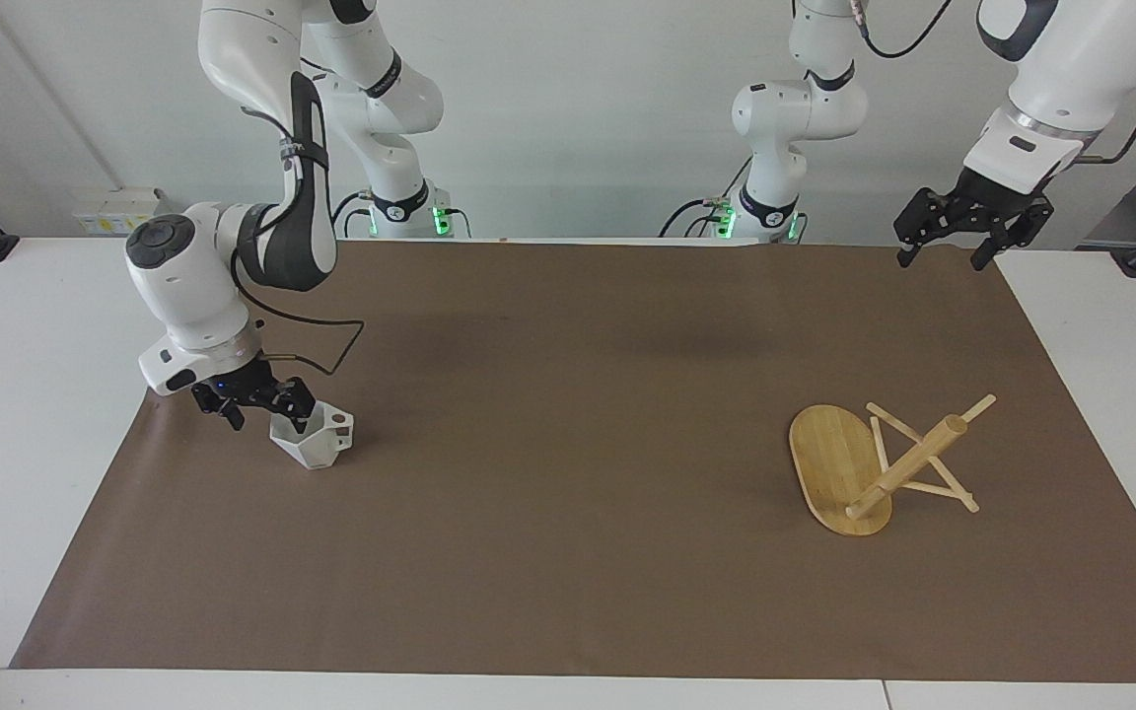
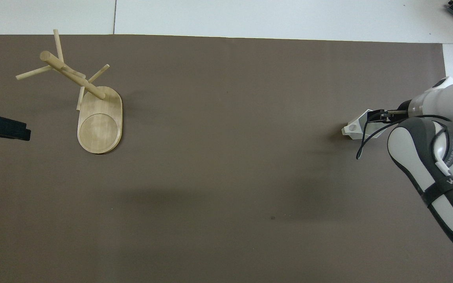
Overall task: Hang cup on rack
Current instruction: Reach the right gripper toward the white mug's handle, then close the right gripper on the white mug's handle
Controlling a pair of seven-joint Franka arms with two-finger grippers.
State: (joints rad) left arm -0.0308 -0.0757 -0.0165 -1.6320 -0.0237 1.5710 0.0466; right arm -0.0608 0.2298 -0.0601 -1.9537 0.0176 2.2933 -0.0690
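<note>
We see the white faceted cup (image 1: 312, 439) upright on the brown mat toward the right arm's end. Well apart, toward the left arm's end, the bamboo rack (image 1: 874, 463) stands upright, post rising from its oval base.

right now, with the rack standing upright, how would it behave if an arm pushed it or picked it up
The rack looks like stiff bamboo, so it should not flex. It rests flat on its oval base, pegs in the air, so a push high up would probably make it tip or rock rather than slide. The thin pegs look easiest to snap; the thick post seems the safer grip.
</note>
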